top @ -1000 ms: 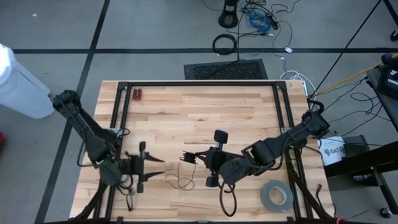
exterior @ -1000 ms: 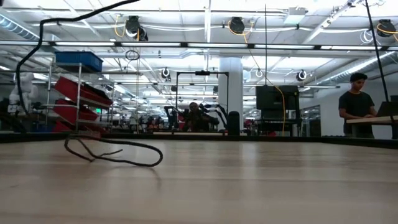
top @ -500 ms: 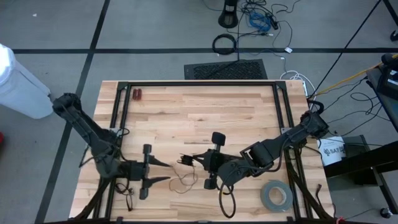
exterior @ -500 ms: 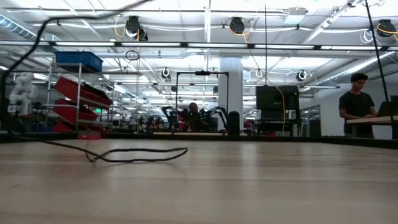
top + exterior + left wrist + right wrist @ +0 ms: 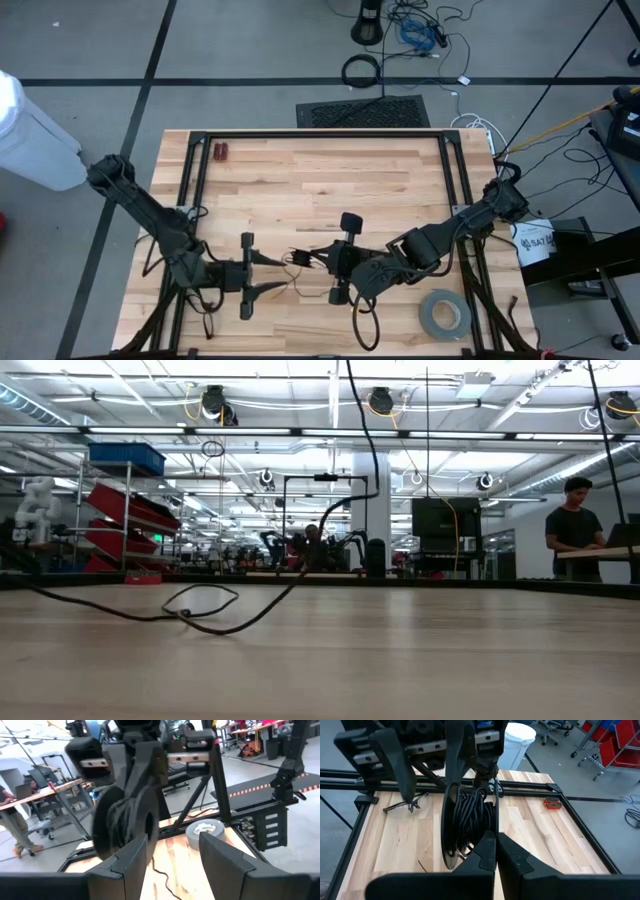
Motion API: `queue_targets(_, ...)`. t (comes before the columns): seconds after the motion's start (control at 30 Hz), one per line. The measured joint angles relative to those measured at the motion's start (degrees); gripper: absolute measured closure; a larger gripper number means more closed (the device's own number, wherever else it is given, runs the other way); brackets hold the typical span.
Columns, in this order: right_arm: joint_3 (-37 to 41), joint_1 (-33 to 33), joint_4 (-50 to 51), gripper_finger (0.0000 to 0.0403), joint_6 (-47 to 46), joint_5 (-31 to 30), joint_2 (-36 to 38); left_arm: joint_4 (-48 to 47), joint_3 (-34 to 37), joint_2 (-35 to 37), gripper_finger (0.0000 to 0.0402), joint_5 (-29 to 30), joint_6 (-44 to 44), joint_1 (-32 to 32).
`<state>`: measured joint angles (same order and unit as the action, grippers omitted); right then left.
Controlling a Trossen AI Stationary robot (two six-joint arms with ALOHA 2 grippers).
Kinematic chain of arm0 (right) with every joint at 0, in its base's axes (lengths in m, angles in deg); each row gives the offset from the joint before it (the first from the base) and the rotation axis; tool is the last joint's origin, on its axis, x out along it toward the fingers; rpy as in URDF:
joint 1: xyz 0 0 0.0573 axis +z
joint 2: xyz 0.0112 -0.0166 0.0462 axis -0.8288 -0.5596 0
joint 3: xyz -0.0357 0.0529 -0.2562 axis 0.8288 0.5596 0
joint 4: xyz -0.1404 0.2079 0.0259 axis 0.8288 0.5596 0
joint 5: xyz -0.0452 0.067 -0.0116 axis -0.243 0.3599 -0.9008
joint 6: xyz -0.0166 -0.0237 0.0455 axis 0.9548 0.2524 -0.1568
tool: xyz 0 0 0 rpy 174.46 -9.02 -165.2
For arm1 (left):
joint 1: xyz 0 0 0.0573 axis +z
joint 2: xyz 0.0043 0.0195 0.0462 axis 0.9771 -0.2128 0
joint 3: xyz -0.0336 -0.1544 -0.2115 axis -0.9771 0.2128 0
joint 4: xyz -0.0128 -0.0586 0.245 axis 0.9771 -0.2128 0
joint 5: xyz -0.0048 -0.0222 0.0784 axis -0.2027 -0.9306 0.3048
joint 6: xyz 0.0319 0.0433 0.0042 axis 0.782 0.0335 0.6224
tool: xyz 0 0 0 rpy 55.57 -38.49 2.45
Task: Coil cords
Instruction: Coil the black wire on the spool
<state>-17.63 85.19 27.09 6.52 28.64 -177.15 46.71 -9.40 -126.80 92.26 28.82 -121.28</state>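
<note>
The thin black cord is partly wound into a small round bundle [image 5: 470, 817] on a black disc-shaped reel [image 5: 125, 827], near the table's middle [image 5: 300, 258]. My right gripper [image 5: 495, 842] is shut at the bundle. A loose strand of cord [image 5: 305, 288] trails on the wood; in the low view it loops on the table [image 5: 200, 605], and one strand [image 5: 370, 470] climbs out of the top. My left gripper [image 5: 275, 276] stands open and level just left of the bundle, its fingers [image 5: 137, 855] pointing at it. My right gripper meets the bundle at its near lower edge [image 5: 482, 837], coming from the table's right and slanting down. Its own shut fingers hide what lies between them. The bundle stands on edge, clear of the table. My left gripper: I cannot tell whether the loose strand touches its fingers.
A grey tape roll [image 5: 443, 313] lies near the front right corner, also in the left wrist view [image 5: 205, 831]. A small red object [image 5: 221, 152] sits at the far left. Black frame rails [image 5: 195, 180] run along the table's left, far and right sides.
My left gripper has moved toward the table's right and a little toward the near edge, closing on the bundle, and has rolled; it stays open. The loose cord has been dragged along the table, and its rising strand has swung from the left to the middle of the low view.
</note>
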Motion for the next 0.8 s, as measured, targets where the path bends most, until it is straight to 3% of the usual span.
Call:
queue_targets(0.23,-0.01,0.15,0.00,0.0403,-0.04,0.00,0.00,-0.02,0.00,0.50,0.0217,2.59,0.05,-0.42)
queue_targets(0.8,-0.02,0.11,-0.67,0.0403,0.76,0.01,-0.16,0.19,0.00,0.50,0.0217,0.65,-0.53,1.62)
